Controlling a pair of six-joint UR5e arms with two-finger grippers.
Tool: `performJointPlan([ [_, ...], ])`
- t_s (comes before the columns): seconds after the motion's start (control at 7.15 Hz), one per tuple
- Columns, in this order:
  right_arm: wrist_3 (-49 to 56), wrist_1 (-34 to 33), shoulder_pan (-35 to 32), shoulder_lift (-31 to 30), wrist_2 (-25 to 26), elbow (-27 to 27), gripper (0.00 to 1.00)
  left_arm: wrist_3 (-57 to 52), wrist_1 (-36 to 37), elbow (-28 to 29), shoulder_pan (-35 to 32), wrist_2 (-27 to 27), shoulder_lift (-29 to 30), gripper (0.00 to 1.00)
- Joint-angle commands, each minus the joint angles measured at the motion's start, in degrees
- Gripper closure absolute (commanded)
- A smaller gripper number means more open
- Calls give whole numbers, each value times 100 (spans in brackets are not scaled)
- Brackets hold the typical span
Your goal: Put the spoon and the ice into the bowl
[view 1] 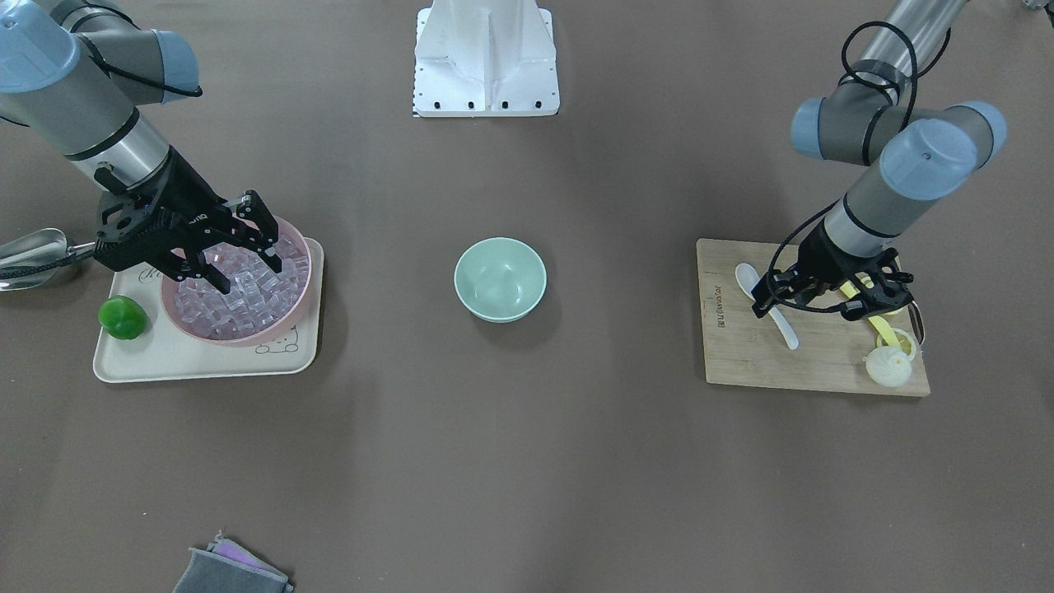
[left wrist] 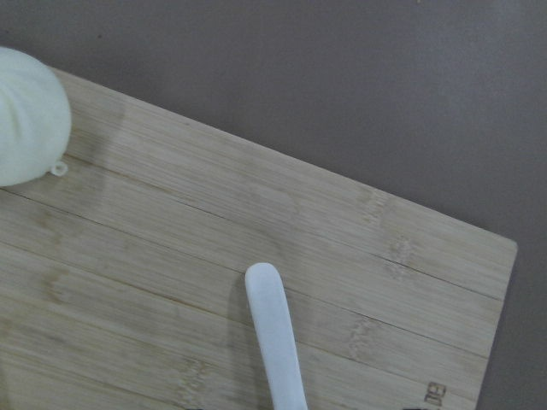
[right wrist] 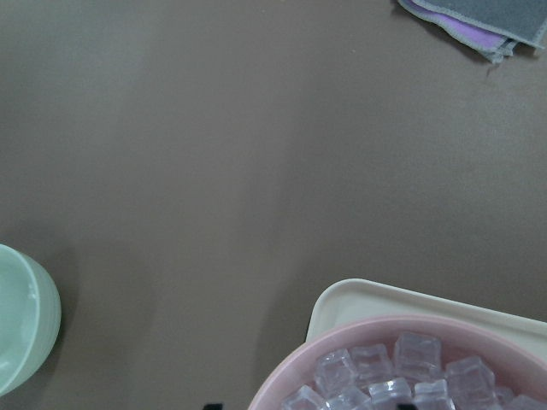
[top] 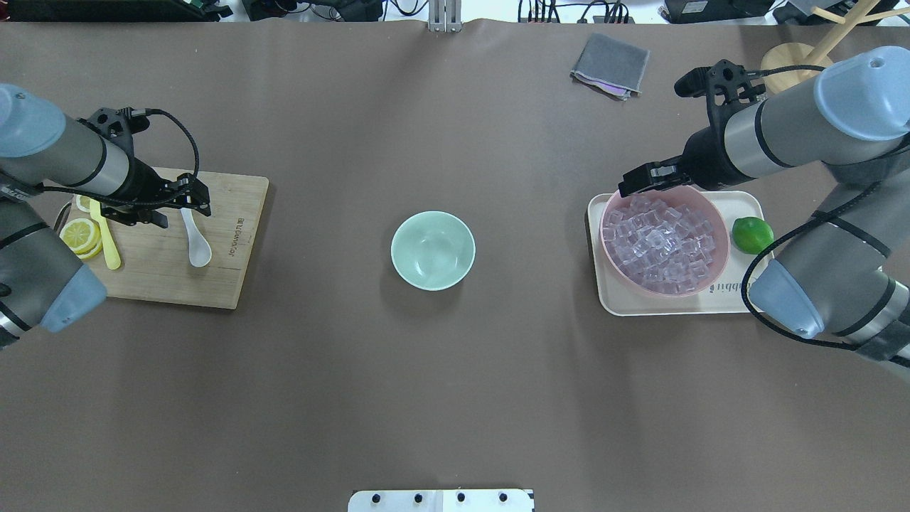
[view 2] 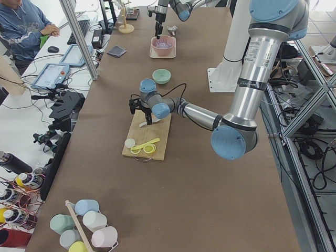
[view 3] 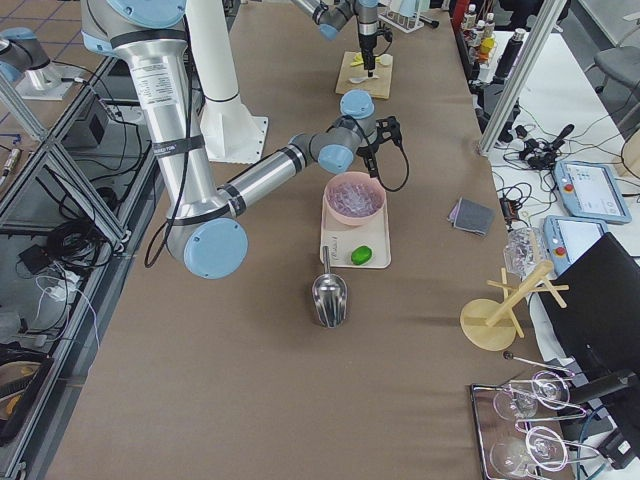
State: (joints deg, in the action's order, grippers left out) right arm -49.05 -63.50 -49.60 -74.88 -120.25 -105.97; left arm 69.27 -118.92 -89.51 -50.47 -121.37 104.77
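Observation:
The white spoon lies on a wooden cutting board; it also shows in the overhead view and its handle in the left wrist view. My left gripper is open, low over the spoon's handle, its fingers astride it. The mint-green bowl stands empty at mid-table. Several clear ice cubes fill a pink bowl. My right gripper is open and empty, just above the ice at the pink bowl's far rim.
The pink bowl sits on a cream tray with a green lime. A steel scoop lies beside the tray. The board also holds a yellow utensil, lemon slices and a white bun. A grey cloth lies far off.

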Motion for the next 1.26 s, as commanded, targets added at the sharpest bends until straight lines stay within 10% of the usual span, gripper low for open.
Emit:
performJointPlan([
  [0.0, -8, 4, 55, 17, 11, 6, 27, 17, -26, 223, 55, 86, 113, 41],
  [0.42, -8, 13, 64, 17, 2, 41, 26, 78, -9, 197, 64, 69, 105, 100],
  [1.12, -70, 4, 56, 53, 2, 15, 26, 1068, 26, -103, 290, -582, 1278, 100],
])
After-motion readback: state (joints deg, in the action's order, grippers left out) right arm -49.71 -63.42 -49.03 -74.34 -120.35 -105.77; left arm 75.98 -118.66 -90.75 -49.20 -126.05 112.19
